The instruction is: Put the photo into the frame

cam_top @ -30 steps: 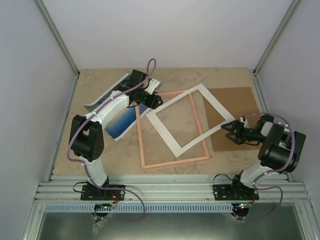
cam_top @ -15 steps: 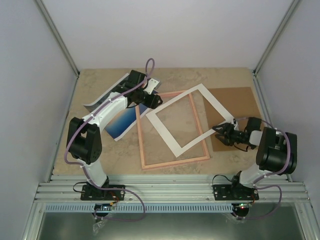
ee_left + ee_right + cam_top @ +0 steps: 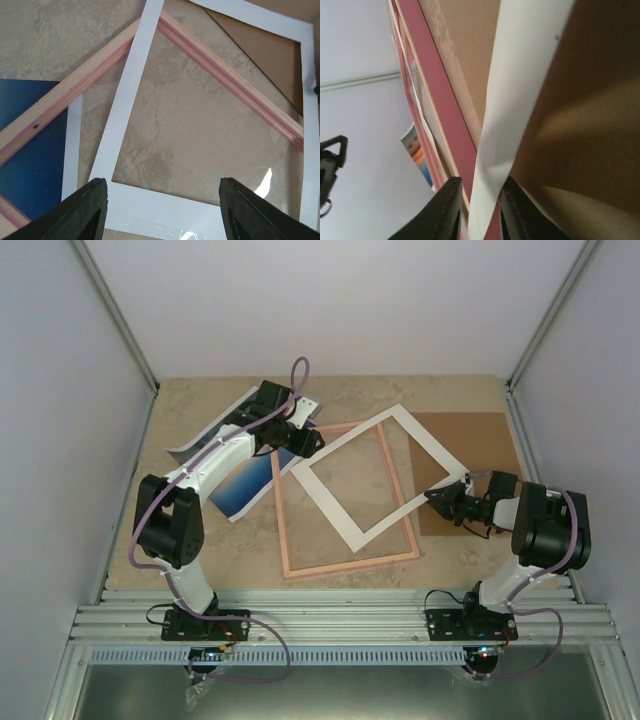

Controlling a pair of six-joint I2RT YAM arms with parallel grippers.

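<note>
The pink frame (image 3: 345, 560) lies flat mid-table. The photo (image 3: 245, 485), its dark blue part showing, lies left of it, one corner under the frame's rail. A white paper mat (image 3: 326, 505) rests tilted across the frame. My left gripper (image 3: 300, 435) hovers open above the mat's left corner; in its wrist view the left gripper (image 3: 165, 210) straddles the mat (image 3: 125, 100), with frame rail (image 3: 225, 75) and photo (image 3: 35, 145) beyond. My right gripper (image 3: 437, 495) is at the mat's right corner. Its wrist view shows the right gripper (image 3: 480, 210) narrowed round the mat's edge (image 3: 520, 75), a slim gap at one finger.
A brown cardboard sheet (image 3: 470, 445) lies at the right, under the mat's corner and my right gripper. The photo's far edge shows at the back left by the left arm. Enclosure walls and posts stand close on both sides.
My right gripper has moved left over the cardboard onto the mat's right corner, and its jaws have narrowed round the edge. The left arm has not moved.
</note>
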